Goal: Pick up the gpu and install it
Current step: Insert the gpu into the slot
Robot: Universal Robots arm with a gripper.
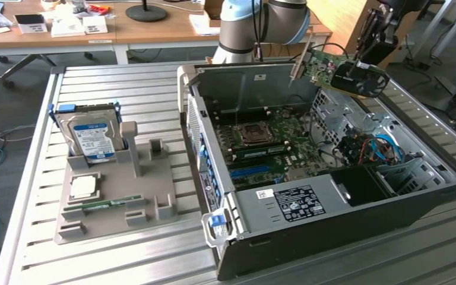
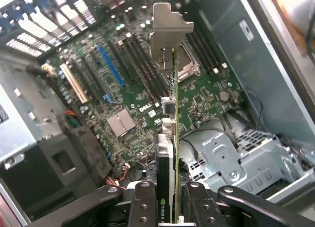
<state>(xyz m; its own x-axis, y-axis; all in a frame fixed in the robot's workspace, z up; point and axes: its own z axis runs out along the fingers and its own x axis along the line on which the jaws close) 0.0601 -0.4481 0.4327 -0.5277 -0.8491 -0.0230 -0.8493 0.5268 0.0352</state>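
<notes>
Wrist view | gripper jaws clamped on gpu, seen edge-on | gpu in the air over the far edge of the open case, not seated | risk: card pivots in the grip, bracket snags the case wall, connector misses the slot and scrapes motherboard

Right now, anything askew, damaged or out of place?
Only the gpu: clamped in the pincer, it hangs tilted above the open case, not in a slot. Nothing looks spilled or damaged.
</notes>
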